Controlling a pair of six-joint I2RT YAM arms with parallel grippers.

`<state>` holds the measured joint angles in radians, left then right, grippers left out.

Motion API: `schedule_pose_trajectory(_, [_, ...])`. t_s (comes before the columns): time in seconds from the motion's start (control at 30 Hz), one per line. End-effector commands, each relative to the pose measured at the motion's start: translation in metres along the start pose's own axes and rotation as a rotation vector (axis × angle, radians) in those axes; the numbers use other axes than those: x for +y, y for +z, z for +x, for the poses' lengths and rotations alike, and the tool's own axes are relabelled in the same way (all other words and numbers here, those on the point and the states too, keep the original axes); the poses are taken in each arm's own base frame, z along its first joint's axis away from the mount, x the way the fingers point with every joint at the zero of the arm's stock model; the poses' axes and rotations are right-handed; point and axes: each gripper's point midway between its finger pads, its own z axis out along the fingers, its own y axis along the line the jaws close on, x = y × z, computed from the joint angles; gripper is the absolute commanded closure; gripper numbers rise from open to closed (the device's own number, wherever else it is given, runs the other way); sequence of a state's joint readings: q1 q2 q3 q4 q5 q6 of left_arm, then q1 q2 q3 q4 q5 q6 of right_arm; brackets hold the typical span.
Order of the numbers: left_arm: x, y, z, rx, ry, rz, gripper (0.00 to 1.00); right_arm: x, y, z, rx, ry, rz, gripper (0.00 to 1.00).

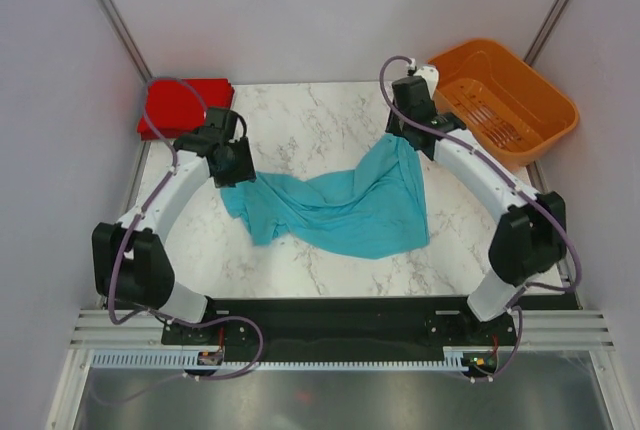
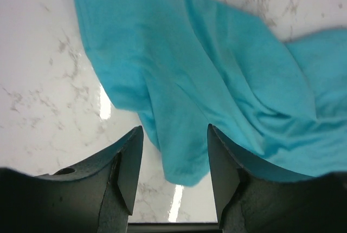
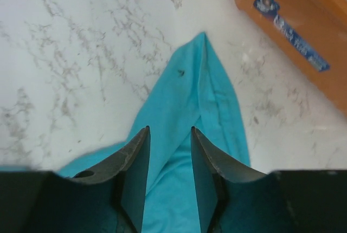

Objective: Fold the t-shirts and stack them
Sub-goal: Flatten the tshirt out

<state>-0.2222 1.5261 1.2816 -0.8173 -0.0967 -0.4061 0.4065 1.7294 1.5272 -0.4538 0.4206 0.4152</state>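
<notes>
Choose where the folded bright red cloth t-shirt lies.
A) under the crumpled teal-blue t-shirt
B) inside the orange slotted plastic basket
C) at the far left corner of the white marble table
C: the bright red t-shirt sits folded at the far left corner of the marble table, apart from the orange plastic basket and the teal-blue t-shirt.
</notes>
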Motion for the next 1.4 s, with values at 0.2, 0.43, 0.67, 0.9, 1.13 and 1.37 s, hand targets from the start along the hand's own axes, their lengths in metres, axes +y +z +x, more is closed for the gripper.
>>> schedule_pose_trajectory(0.2, [-0.024, 0.007, 0.089, 0.074, -0.175, 0.276, 0.43, -0.009, -0.087, 0.119, 0.203, 0.362, -0.082, 0.54])
schedule_pose_trajectory(0.43, [-0.027, 0.034, 0.119, 0.171, -0.184, 0.243, 0.43, -0.048, -0.107, 0.16, 0.203, 0.472, -0.023, 0.53])
schedule_pose_trajectory(0.67, [-0.034, 0.043, 0.113, 0.154, -0.153, 0.208, 0.67, -0.071, -0.098, 0.197, 0.214, 0.479, 0.049, 0.51])
schedule_pose_trajectory(0.9, [-0.043, 0.005, 0.074, 0.019, -0.017, 0.114, 0.98, -0.075, -0.098, 0.189, 0.175, 0.439, 0.055, 0.52])
schedule_pose_trajectory(1.13, [-0.085, 0.021, 0.109, 0.15, 0.163, 0.139, 0.86, -0.076, -0.096, 0.191, 0.184, 0.415, 0.064, 0.51])
schedule_pose_trajectory(1.37, [-0.096, 0.012, 0.088, 0.06, 0.254, 0.119, 0.56, -0.074, -0.099, 0.187, 0.175, 0.395, 0.038, 0.5])
